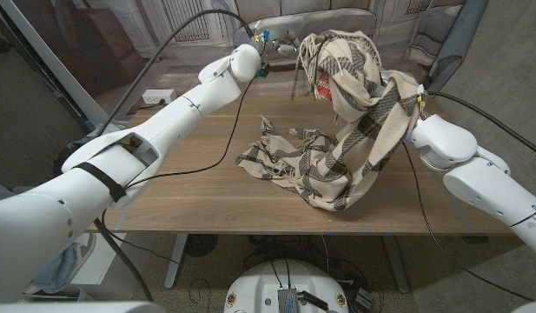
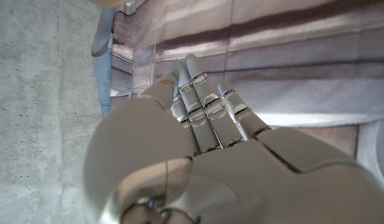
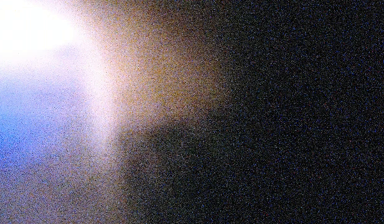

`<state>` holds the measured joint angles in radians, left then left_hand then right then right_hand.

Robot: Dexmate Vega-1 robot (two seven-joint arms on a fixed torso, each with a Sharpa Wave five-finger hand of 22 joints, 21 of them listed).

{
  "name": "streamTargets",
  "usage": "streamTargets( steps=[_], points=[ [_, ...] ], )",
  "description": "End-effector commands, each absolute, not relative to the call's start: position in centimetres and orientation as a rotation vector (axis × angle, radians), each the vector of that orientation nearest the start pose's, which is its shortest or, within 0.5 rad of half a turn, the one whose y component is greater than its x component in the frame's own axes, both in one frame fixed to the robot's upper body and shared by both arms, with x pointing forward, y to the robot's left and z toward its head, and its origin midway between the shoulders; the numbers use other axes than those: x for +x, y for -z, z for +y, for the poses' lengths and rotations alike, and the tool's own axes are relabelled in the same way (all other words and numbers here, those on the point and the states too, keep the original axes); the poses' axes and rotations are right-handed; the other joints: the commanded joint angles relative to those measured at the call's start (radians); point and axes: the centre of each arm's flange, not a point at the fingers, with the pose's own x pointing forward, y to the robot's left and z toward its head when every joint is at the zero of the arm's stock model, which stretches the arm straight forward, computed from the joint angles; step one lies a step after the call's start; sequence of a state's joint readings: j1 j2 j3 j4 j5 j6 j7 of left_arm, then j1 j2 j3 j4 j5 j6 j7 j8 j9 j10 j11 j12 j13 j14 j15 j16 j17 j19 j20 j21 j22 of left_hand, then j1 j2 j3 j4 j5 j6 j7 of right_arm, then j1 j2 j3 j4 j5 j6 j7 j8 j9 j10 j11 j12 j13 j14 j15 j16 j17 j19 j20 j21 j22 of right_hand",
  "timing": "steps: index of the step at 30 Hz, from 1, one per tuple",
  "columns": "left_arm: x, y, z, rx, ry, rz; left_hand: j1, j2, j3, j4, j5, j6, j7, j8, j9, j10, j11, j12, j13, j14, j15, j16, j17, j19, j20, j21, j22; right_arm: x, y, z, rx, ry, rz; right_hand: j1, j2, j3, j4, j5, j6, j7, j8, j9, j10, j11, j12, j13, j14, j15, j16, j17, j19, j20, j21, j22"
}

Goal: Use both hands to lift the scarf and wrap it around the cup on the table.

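While one striped scarf [image 1: 341,130] hangs raised over the far side of the tabletop [image 1: 207,196], its lower end trails on the wood, and a bit of red peeks from under the folds. The left hand [image 2: 198,155] has straight fingers [image 2: 201,99] holding nothing; whether the right hand's fingers grip cannot be told under the cloth.

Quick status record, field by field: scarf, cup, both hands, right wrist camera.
scarf: lifted at the far side, draped high over something red; its lower end trails on the table
cup: only a red patch shows under the scarf; cannot confirm it is the cup
left hand: fingers straight and together, nothing in them
right hand: buried in the scarf near the wrist; grip cannot be told
right wrist camera: dark blur, covered
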<state>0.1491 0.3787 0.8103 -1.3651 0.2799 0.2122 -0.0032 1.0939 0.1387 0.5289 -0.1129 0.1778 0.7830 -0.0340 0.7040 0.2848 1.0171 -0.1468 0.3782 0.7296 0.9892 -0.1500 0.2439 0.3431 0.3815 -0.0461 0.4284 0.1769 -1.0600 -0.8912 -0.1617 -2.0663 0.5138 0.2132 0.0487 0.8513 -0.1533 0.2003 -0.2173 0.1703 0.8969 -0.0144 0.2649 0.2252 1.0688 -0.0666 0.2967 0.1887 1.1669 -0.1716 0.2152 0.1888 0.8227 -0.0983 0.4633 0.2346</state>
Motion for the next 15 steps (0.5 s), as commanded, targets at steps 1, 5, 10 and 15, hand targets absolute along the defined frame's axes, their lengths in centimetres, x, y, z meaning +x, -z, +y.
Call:
streamTargets(
  steps=[1,5,10,15],
  points=[
    [63.2,-18.9,6.8,1.054,0.207,-0.818,0.007,0.003,0.009,0.009,0.004,0.030,0.016,-0.003,-0.006,0.018,-0.013,0.000,-0.009,0.008,-0.058,-0.005,-0.004,0.000,-0.006,-0.006,0.000,46.1,-13.4,-24.6,-0.421,-0.444,-1.009,0.267,0.279,0.071,0.068,0.007,0.154,-0.146,0.005,0.006,0.136,-0.128,0.003,0.004,0.055,-0.064,0.005,0.003,0.006,-0.103,0.010,0.003],
    [61.9,-17.8,7.1,1.021,0.221,-0.848,0.003,0.002,0.011,0.011,0.003,0.034,0.012,-0.006,-0.012,0.021,-0.014,-0.005,-0.020,0.006,-0.056,-0.010,-0.009,0.001,-0.004,-0.008,0.000,46.4,-13.5,-24.9,-0.408,-0.438,-1.004,0.267,0.278,0.071,0.068,0.007,0.154,-0.147,0.004,0.006,0.137,-0.128,0.003,0.004,0.056,-0.064,0.005,0.003,0.006,-0.103,0.011,0.003],
    [60.1,-16.5,8.1,0.979,0.226,-0.866,-0.003,-0.001,0.015,0.015,0.000,0.022,0.008,-0.018,-0.022,0.008,-0.016,-0.024,-0.042,-0.011,-0.045,-0.022,-0.017,0.000,0.002,-0.014,0.001,46.8,-13.4,-25.2,-0.394,-0.418,-1.006,0.267,0.278,0.070,0.068,0.007,0.156,-0.148,0.003,0.006,0.136,-0.128,0.001,0.004,0.056,-0.064,0.004,0.003,0.005,-0.103,0.012,0.003],
    [58.6,-15.4,9.5,0.940,0.204,-0.885,-0.002,0.006,0.024,0.016,-0.001,0.015,0.010,-0.029,-0.031,-0.004,-0.021,-0.042,-0.062,-0.034,-0.041,-0.032,-0.023,-0.002,0.007,-0.018,0.002,47.1,-12.9,-25.3,-0.394,-0.380,-1.008,0.267,0.278,0.070,0.069,0.007,0.155,-0.149,0.002,0.005,0.137,-0.128,0.001,0.005,0.055,-0.064,0.003,0.003,0.004,-0.103,0.012,0.003]
  ],
)
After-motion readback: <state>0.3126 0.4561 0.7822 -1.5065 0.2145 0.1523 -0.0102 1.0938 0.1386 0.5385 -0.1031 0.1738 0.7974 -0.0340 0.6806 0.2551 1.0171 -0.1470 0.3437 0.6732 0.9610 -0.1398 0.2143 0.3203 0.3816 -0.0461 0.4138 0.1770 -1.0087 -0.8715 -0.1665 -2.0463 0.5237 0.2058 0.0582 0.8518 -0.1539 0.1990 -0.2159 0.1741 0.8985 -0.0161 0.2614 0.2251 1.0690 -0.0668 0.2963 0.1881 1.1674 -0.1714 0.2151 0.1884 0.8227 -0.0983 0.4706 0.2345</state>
